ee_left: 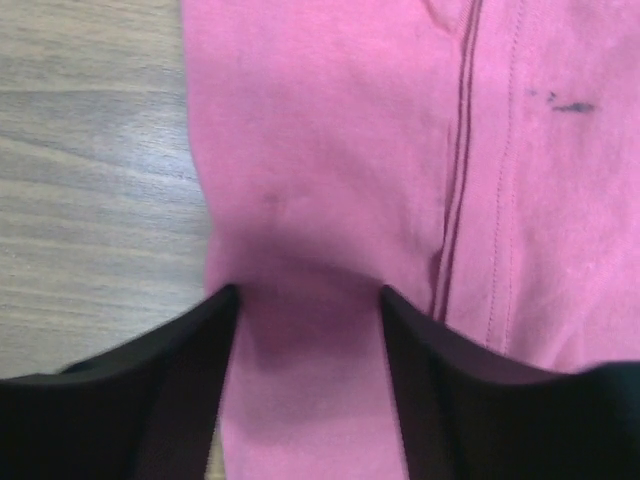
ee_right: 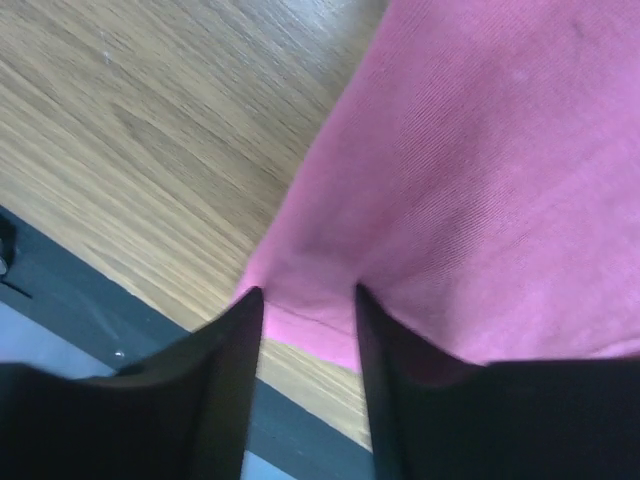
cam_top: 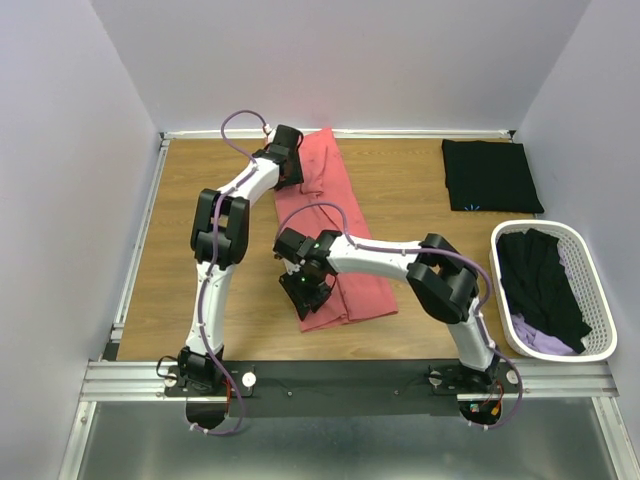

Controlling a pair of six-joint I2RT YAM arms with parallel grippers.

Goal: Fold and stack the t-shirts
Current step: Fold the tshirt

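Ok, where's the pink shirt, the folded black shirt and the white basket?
pink shirt (cam_top: 328,175), top view, its far bare half
folded black shirt (cam_top: 490,175), top view, its middle
white basket (cam_top: 597,300), top view, its right rim

A coral-pink tee (cam_top: 326,170) lies flat well to the left of the white basket (cam_top: 600,300), folded lengthwise into a long narrow strip. It starts farther back than the basket's far end and slants toward the basket as it comes nearer. Its near end is broader, with layers overlapping. Close up, the cloth shows a double-stitched seam (ee_left: 455,180) and a few small dark specks (ee_left: 570,105). A folded black tee (cam_top: 490,175) lies just beyond the basket's far end, a neat flat rectangle with a tiny light-blue mark (cam_top: 478,208) on the edge facing the basket. Inside the basket a crumpled black tee (cam_top: 540,285) is heaped over a lilac tee (cam_top: 545,342) that shows at the near end
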